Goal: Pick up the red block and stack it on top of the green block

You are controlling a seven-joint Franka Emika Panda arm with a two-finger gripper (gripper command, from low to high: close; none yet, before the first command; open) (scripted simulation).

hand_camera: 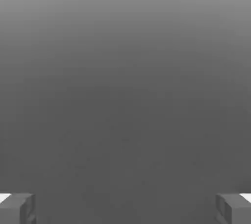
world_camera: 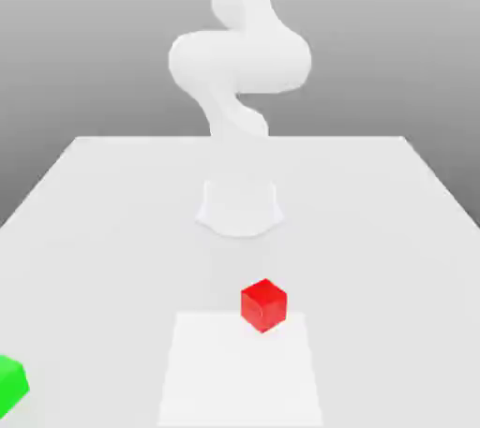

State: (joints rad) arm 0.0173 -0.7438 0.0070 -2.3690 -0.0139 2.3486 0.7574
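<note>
The arm [world_camera: 239,61] is standing tall at the far end of the white table [world_camera: 84,211], folded up over its base, and nothing is being touched. In the hand view the gripper [hand_camera: 125,208] is showing both fingertips [hand_camera: 17,208] parted as wide as they go, with only blank grey between them, so it is carrying nothing. The red block [world_camera: 263,304] is sitting on the table in front of the base, overlapping the far edge of a paler square patch [world_camera: 239,379]. The green block [world_camera: 11,385] is waiting well apart, at the exterior view's left edge. That wide-open hand is suiting a first descent, I reckon; the pick is not yet begun
</note>
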